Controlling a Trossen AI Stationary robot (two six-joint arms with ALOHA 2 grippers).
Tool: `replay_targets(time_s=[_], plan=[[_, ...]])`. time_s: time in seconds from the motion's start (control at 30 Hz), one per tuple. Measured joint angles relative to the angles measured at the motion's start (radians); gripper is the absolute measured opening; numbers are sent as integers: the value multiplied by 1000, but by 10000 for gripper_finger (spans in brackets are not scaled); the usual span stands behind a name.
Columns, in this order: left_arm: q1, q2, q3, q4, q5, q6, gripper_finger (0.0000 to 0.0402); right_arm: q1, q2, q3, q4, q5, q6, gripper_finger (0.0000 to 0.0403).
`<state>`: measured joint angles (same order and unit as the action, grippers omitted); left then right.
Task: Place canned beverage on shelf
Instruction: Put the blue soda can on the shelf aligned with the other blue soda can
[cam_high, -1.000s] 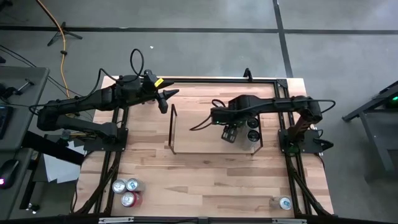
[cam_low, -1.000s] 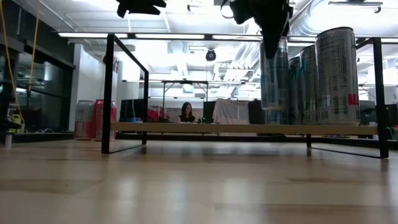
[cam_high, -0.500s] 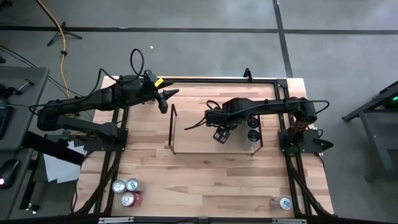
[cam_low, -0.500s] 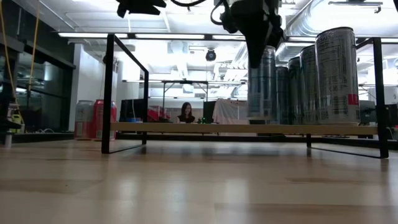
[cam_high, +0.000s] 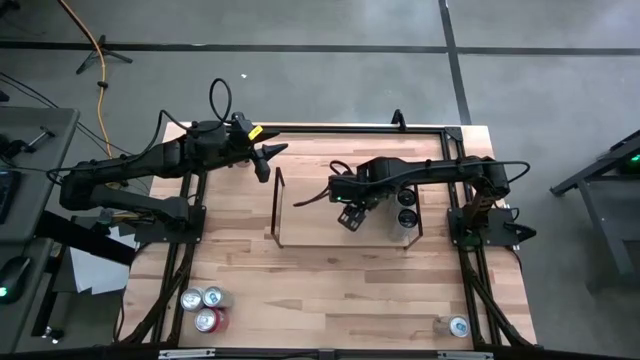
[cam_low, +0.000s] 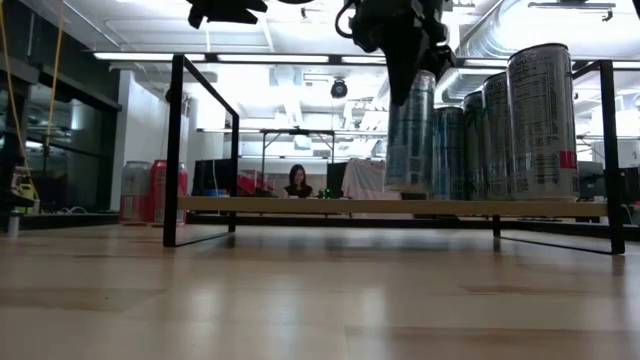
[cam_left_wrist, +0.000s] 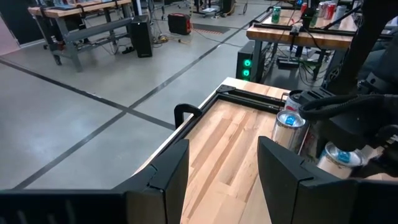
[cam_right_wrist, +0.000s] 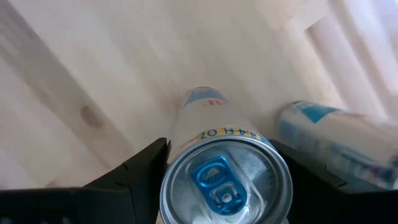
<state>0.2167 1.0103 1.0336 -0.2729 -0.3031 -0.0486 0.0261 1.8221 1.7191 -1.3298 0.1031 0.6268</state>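
1. Wooden surface (cam_high: 330, 280) carries your shelf (cam_high: 280, 215) at centre; three spare cans (cam_high: 204, 305) sit at the near left corner, one can (cam_high: 456, 326) at the near right.
2. Your left gripper (cam_high: 268, 158) hovers beside the shelf's left end, fingers parted, holding nothing.
3. Your right gripper (cam_high: 350, 215) clamps a canned beverage (cam_right_wrist: 221, 174) upright over the shelf, just left of the shelved cans (cam_low: 520, 120).

Wooden table (cam_high: 330, 285) bearing shelf (cam_high: 279, 212), cans (cam_high: 205, 305)
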Motion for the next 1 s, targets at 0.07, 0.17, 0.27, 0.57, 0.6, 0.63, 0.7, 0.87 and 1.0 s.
replay_targets(time_s=[0.07, 0.17, 0.27, 0.57, 0.6, 0.63, 0.7, 0.87, 1.0], plan=[[0, 0, 0, 0, 0, 0, 148, -5, 0, 0, -23, -56, -4, 245], [0, 0, 0, 0, 0, 0, 148, -15, 10, 0, -86, -87, 3, 245], [0, 5, 0, 1, 0, 0, 148, -27, 30, 0, -93, -57, -2, 245], [0, 19, -1, -12, 0, -2, 148, -33, 39, 1, -59, 0, -6, 245], [0, 22, -1, -13, 0, -2, 148, -33, 39, 1, -60, 0, -6, 245], [0, 25, -1, -19, 1, -2, 148, -33, 39, 1, -58, 0, -6, 245], [0, 28, -2, -21, 1, -1, 148, -33, 40, 1, -55, 1, -7, 245], [0, 31, -1, -18, 1, -1, 148, -33, 41, 0, -61, -9, -43, 270], [0, 31, -1, -19, 1, -1, 148, -33, 38, 0, -67, -16, -83, 313]])
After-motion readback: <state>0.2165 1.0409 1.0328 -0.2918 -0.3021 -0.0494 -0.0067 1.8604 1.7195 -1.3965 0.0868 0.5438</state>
